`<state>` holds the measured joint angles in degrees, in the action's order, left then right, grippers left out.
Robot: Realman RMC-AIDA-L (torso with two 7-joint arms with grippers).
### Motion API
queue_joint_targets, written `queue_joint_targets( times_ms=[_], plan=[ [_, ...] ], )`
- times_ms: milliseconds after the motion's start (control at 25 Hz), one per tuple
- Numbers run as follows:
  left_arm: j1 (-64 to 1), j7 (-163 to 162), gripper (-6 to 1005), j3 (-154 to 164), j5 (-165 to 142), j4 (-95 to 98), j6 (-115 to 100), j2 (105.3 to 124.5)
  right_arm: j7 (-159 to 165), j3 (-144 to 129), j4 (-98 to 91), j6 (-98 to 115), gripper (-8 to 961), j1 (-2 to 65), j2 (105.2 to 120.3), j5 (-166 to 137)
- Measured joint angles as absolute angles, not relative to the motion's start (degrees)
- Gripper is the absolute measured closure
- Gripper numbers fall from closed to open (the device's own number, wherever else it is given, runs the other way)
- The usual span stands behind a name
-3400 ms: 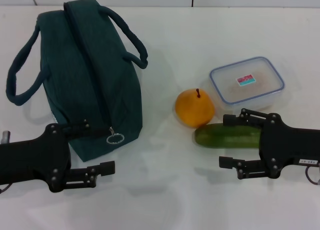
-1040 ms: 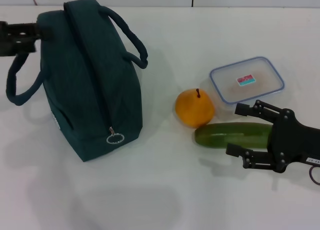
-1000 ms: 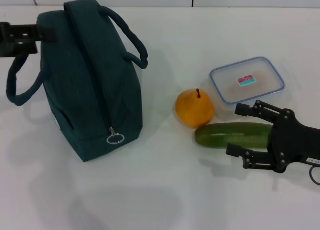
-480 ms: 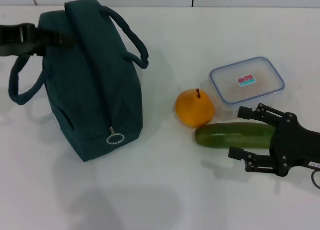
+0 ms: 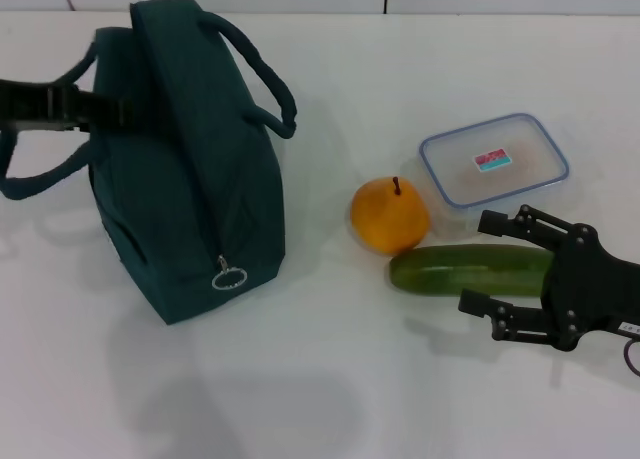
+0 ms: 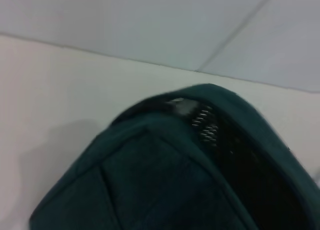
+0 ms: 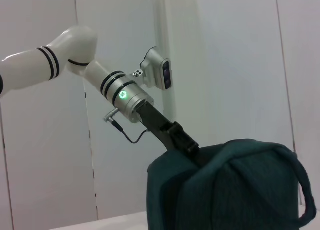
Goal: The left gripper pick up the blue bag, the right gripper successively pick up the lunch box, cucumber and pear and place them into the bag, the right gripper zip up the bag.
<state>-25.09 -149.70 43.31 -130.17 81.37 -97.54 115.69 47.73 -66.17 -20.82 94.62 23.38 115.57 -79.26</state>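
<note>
Bench (image 5: 330, 379), plain white and smooth, fills the head view; along its far edge runs a pale wall with two thin dark seams. From the left, the left claw (image 5: 120, 112) reaches in level, a black arm pressed against the left side of the bag (image 5: 190, 179) near its top, where one rolled handle (image 5: 40, 179) droops outward below it. Whether its fingers are apart or together cannot be told, since the bag hides them. The bag stands upright on the left half of the bench, zipper open along the top, ring pull (image 5: 229, 278) hanging at the near end, second handle arching toward the middle. The left wrist view shows only the bag's open end (image 6: 165, 175) with shiny lining inside, white bench and grey wall panels behind. Right of centre sits the pear (image 5: 389, 215), touching the cucumber (image 5: 465, 270), which lies crosswise just in front. Behind them, near the pear, is the lunch box (image 5: 494, 161), lid on. At the right, the right claw (image 5: 500, 264) rests low with fingers spread apart, straddling the cucumber's right end. The right wrist view looks across at the bag (image 7: 225, 190), the white left arm and pale wall panels.
</note>
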Motion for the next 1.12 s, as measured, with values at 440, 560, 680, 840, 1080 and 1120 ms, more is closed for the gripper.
queue_joint_targets(
  times_ms=[440, 560, 680, 840, 1080, 1120],
  plan=[
    [-24.95, -147.05, 539, 46.68, -132.68, 80.53, -98.26, 116.01, 47.64, -66.18, -20.83, 94.66, 82, 23.37, 115.57, -78.93],
    [-25.04, -147.10, 681, 47.13, -132.21, 80.64, -99.63, 116.31, 47.63, -66.18, -20.83, 94.64, 82, 23.37, 115.57, -78.04],
    [-24.85, -147.26, 883, 47.22, -130.90, 81.53, -100.81, 116.91, 47.66, -66.18, -20.83, 94.64, 82, 23.41, 115.54, -77.46],
    [-24.12, -147.61, 932, 47.34, -126.68, 82.83, -101.63, 118.01, 47.76, -66.18, -21.03, 94.77, 83, 23.40, 115.42, -76.42],
    [-23.62, -148.21, 956, 48.28, -125.74, 82.91, -101.48, 119.45, 48.29, -63.69, -20.51, 95.05, 83, 23.24, 115.39, -75.99],
    [-23.62, -148.66, 957, 48.48, -125.66, 82.88, -101.38, 119.48, 48.62, -62.04, -20.08, 95.24, 83, 23.19, 115.39, -75.99]
  ],
)
